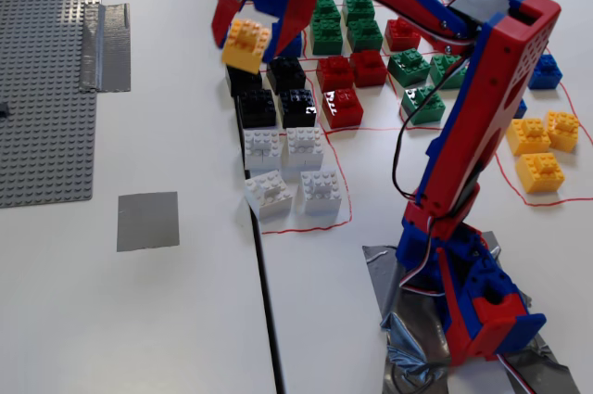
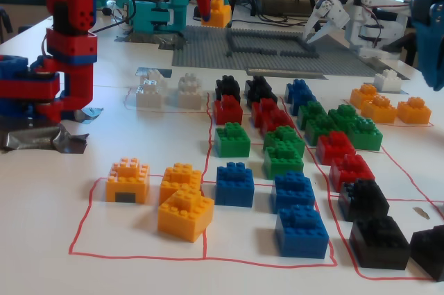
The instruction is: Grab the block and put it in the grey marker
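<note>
My gripper [image 1: 259,25] is shut on the yellow-orange block [image 1: 246,44] and holds it in the air, above the table's seam beside the black bricks [image 1: 273,93]. In the other fixed view the gripper [image 2: 210,5] hangs at the top with the block [image 2: 218,14] in it, in front of the baseplate. The grey marker [image 1: 147,221], a flat square of grey tape, lies bare on the left table, well below and to the left of the block in this fixed view. I can make it out in the other fixed view.
Rows of white [image 1: 287,170], black, red [image 1: 345,88], green [image 1: 371,32] and several yellow bricks [image 1: 542,148] fill red-outlined areas. A large grey studded baseplate [image 1: 46,69] and a wrinkled tape strip [image 1: 104,46] lie at the left. The arm's base [image 1: 473,306] stands at the lower right.
</note>
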Action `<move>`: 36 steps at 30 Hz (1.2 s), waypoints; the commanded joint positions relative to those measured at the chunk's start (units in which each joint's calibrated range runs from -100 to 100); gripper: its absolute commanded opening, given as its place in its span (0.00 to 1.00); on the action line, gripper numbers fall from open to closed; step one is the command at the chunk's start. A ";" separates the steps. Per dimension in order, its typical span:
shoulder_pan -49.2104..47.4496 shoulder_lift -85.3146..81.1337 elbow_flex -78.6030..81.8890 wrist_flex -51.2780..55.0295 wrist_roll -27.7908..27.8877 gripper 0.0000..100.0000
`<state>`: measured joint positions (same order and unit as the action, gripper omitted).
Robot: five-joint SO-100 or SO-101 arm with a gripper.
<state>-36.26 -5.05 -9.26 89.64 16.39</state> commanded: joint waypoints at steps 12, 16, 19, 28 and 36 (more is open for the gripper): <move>-17.62 1.17 12.81 -16.91 0.63 0.00; -19.68 5.96 11.90 -18.77 -1.66 0.00; -20.85 10.25 8.45 -18.69 -4.88 0.00; -22.33 19.16 0.00 -18.45 -11.58 0.00; -22.23 22.79 -2.91 -15.85 -11.14 0.18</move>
<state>-57.99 19.65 -6.90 71.68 5.40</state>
